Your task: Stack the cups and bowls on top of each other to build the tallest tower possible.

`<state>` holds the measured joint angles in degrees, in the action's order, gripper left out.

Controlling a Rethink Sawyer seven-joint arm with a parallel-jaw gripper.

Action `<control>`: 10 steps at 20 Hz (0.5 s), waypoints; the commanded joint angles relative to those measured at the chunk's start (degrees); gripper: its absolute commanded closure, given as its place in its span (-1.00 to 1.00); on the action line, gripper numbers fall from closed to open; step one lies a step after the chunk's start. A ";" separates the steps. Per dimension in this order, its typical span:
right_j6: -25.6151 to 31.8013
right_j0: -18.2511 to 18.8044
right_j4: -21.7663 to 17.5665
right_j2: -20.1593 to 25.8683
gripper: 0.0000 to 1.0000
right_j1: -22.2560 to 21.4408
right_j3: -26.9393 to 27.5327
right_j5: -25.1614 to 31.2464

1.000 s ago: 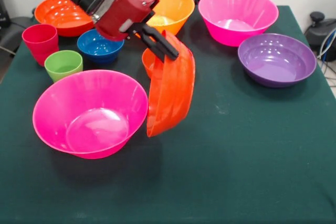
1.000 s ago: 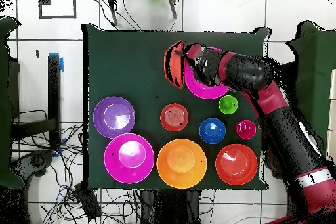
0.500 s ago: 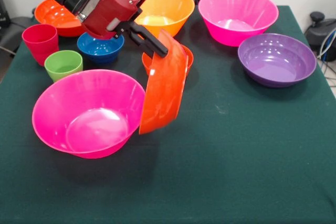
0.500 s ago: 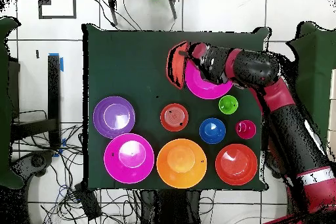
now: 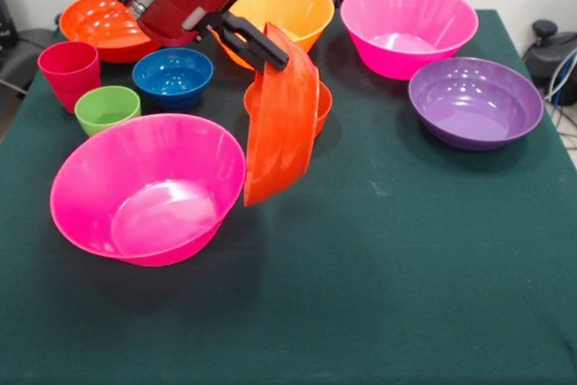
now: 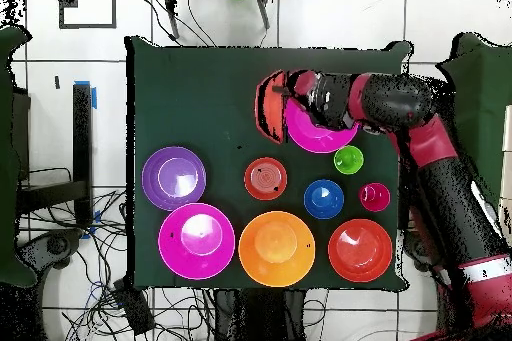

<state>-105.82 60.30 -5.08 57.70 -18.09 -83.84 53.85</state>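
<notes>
My gripper is shut on the rim of a red-orange bowl, which hangs on edge, almost upright. Its lower edge is right at the right rim of a large magenta bowl; I cannot tell whether they touch. In the overhead view the gripper holds the bowl at the magenta bowl's left side. The green cup and red-pink cup stand upright at the left. No stack shows.
A small orange-red bowl sits just behind the held bowl. A small blue bowl, a red-orange bowl, a light orange bowl, a second magenta bowl and a purple bowl stand further back.
The gripper has risen and drawn back a little with the red-orange bowl, so the bowl hangs slightly higher. The large magenta bowl has shifted slightly left in the front view.
</notes>
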 commanded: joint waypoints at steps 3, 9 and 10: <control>7.61 -1.04 0.33 0.36 1.00 -2.69 2.49 6.77; 6.73 -0.26 0.97 0.80 1.00 -3.65 0.56 6.79; 6.69 -0.28 1.17 0.77 1.00 -3.76 0.63 7.10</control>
<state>-105.82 60.41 -4.81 57.84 -20.79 -83.77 56.08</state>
